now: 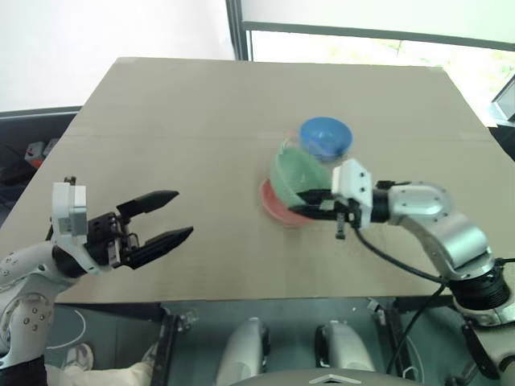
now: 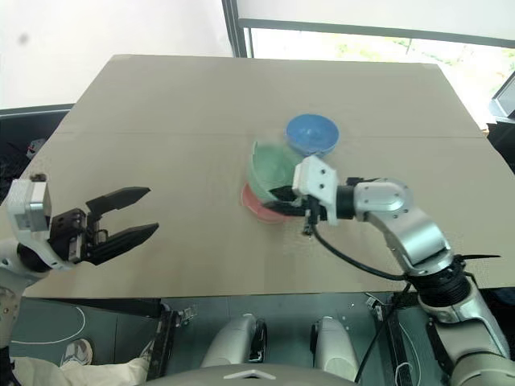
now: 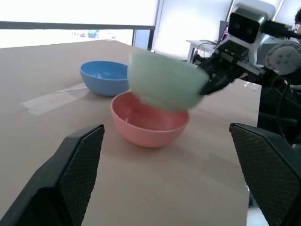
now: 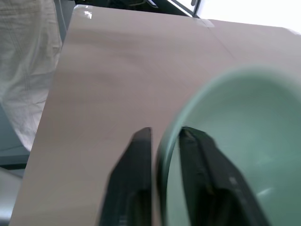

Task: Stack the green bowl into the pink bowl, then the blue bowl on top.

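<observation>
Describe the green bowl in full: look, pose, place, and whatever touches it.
The green bowl is small, round, pale mint green and looks like smooth plain plastic. It is off the table, tilted, hanging just above the pink bowl and not yet seated in it. The right gripper pinches its rim, one black finger inside the wall and one outside. The blue bowl sits on the table just behind it.

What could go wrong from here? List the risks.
1. The right gripper pinches only the green bowl's rim, and the bowl hangs tilted over the pink bowl; it may slip or land crooked.
2. The blue bowl sits close behind and could get bumped.
</observation>
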Motion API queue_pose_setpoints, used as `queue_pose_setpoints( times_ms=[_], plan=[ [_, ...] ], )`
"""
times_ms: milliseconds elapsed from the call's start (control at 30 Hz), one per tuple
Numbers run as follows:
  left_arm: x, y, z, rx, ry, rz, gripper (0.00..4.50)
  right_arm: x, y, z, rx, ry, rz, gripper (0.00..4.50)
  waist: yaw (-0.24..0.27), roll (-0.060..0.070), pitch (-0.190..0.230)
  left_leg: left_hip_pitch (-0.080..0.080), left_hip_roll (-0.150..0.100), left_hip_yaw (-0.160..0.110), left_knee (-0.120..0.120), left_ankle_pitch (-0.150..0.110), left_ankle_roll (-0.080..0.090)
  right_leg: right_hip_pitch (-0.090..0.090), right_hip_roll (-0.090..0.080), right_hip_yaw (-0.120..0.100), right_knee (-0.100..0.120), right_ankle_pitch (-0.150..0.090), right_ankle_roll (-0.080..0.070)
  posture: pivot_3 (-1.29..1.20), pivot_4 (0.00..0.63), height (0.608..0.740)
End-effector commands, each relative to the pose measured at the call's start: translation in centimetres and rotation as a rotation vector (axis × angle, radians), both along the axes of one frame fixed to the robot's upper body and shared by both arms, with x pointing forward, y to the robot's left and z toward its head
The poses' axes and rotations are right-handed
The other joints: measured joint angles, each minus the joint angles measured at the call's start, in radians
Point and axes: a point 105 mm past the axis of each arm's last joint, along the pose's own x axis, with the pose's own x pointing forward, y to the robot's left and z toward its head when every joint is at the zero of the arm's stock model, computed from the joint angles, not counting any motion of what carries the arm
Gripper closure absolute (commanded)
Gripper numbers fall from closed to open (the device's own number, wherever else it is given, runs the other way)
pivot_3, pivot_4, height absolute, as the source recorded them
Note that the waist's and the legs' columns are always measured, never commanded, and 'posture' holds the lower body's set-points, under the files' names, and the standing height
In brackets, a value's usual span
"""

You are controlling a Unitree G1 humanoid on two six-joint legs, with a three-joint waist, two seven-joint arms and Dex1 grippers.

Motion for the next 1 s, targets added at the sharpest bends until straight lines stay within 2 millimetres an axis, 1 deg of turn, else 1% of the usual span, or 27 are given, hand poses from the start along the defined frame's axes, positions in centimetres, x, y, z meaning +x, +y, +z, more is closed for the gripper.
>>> queue_pose_setpoints(
  times_ms=[33,100,133,200,233,267,333,367,433,500,600,667,767,833,900,933,1000],
  plan=[
    [0.0,-0.9,0.9,0.015,-0.055,-0.024,0.0,2.0,-1.3,1.7,0.031,-0.116,-0.126,2.07,0.0,0.0,0.0,0.0,0.0,0.0,0.0,0.0,0.0,0.0,0.0,0.0,0.0,0.0,0.001,0.0,0.15,0.74],
    [-0.1,-1.2,0.9,0.011,-0.056,-0.027,0.0,2.6,-2.2,4.0,0.117,-0.145,-0.18,1.16,-0.002,0.0,0.0,-0.001,-0.001,0.001,0.0,0.0,0.0,-0.001,0.0,0.0,0.0,0.002,0.003,0.0,0.15,0.74],
    [-0.1,-1.2,0.9,0.008,-0.058,-0.022,0.0,3.1,-2.9,5.3,0.151,-0.167,-0.21,0.91,-0.003,0.0,0.0,-0.003,0.0,0.001,0.0,0.0,0.0,-0.002,0.0,0.0,0.0,0.002,0.003,0.0,0.15,0.74],
    [-0.1,-1.4,0.8,0.0,-0.059,-0.018,0.0,4.9,-4.7,7.1,0.159,-0.264,-0.297,0.91,-0.007,0.001,0.001,-0.003,0.001,0.001,-0.001,0.0,0.0,-0.002,0.001,0.0,0.0,0.002,0.004,0.0,0.15,0.74],
    [-0.1,-1.5,0.7,-0.003,-0.058,-0.018,0.0,6.1,-5.7,7.3,0.126,-0.306,-0.336,0.91,-0.009,0.001,0.001,-0.003,0.001,0.002,-0.001,0.0,0.0,-0.002,0.001,0.0,-0.001,0.002,0.004,0.0,0.15,0.74],
    [-0.1,-1.6,0.7,-0.006,-0.058,-0.018,0.0,7.4,-6.8,7.1,0.066,-0.351,-0.372,0.91,-0.01,0.001,0.001,-0.003,0.001,0.002,-0.002,0.0,0.0,-0.002,0.001,0.0,-0.001,0.002,0.004,0.0,0.15,0.74],
    [0.0,-1.8,0.7,-0.007,-0.059,-0.018,0.0,9.3,-8.3,6.2,-0.028,-0.407,-0.405,0.91,-0.011,0.001,0.0,-0.002,0.0,0.002,-0.002,0.0,0.0,-0.002,0.002,0.0,-0.002,0.002,0.004,0.0,0.15,0.74],
    [0.0,-1.8,0.7,-0.008,-0.06,-0.019,0.0,10.3,-8.8,5.5,-0.078,-0.431,-0.411,0.91,-0.011,0.0,0.0,-0.001,0.0,0.002,-0.002,0.0,0.0,-0.002,0.002,0.0,-0.002,0.002,0.004,0.0,0.15,0.74],
    [0.2,-1.9,0.8,-0.01,-0.065,-0.018,0.0,11.8,-9.2,3.6,-0.182,-0.471,-0.385,0.91,-0.014,0.0,0.0,-0.001,0.0,0.003,-0.002,0.0,0.0,-0.001,0.002,0.001,-0.002,0.002,0.004,0.0,0.15,0.74],
    [0.3,-2.0,0.9,-0.01,-0.07,-0.016,0.0,12.9,-8.9,2.0,-0.238,-0.491,-0.356,0.91,-0.018,0.001,0.001,-0.001,0.0,0.004,-0.002,0.0,0.0,-0.002,0.002,0.002,-0.001,0.002,0.004,0.0,0.15,0.74],
    [0.2,-2.1,1.0,-0.009,-0.074,-0.009,0.0,14.1,-7.7,-0.1,-0.31,-0.522,-0.321,0.91,-0.031,0.002,0.001,-0.001,0.001,0.005,-0.003,0.001,-0.001,-0.003,0.003,0.003,-0.001,0.002,0.004,0.0,0.15,0.74],
    [0.1,-2.1,1.0,-0.005,-0.076,0.002,0.0,14.9,-7.1,-0.8,-0.353,-0.547,-0.334,0.91,-0.042,0.002,0.002,-0.002,0.002,0.005,-0.004,0.001,-0.001,-0.004,0.003,0.003,0.0,0.002,0.004,0.0,0.15,0.74],
    [-0.3,-2.1,0.9,-0.002,-0.076,0.017,0.0,15.8,-6.4,-0.8,-0.38,-0.587,-0.352,0.91,-0.042,0.002,0.002,-0.003,0.002,0.004,-0.005,0.001,-0.002,-0.004,0.003,0.002,0.0,0.002,0.004,0.0,0.15,0.74],
    [-0.6,-2.0,0.9,-0.003,-0.074,0.03,0.0,15.9,-6.1,-0.8,-0.39,-0.601,-0.34,1.34,-0.041,0.003,0.002,-0.003,0.002,0.004,-0.006,0.001,-0.002,-0.004,0.003,0.002,-0.001,0.002,0.004,0.0,0.15,0.74],
    [-0.8,-2.0,0.8,-0.004,-0.073,0.039,0.0,15.9,-5.9,-0.7,-0.404,-0.616,-0.323,1.95,-0.038,0.003,0.002,-0.003,0.002,0.003,-0.006,0.001,-0.002,-0.004,0.003,0.001,-0.001,0.002,0.004,0.0,0.15,0.74],
    [-0.9,-1.9,0.8,-0.006,-0.072,0.043,0.0,15.9,-5.9,-0.7,-0.409,-0.621,-0.314,2.48,-0.037,0.003,0.002,-0.003,0.002,0.003,-0.006,0.001,-0.002,-0.004,0.003,0.0,-0.001,0.002,0.004,0.0,0.15,0.74],
    [-1.0,-2.0,0.8,-0.009,-0.071,0.049,0.0,15.8,-6.0,-0.7,-0.418,-0.628,-0.304,3.21,-0.037,0.003,0.002,-0.003,0.002,0.003,-0.005,0.002,-0.003,-0.003,0.003,0.0,-0.001,0.002,0.004,0.0,0.15,0.74]
  ],
)
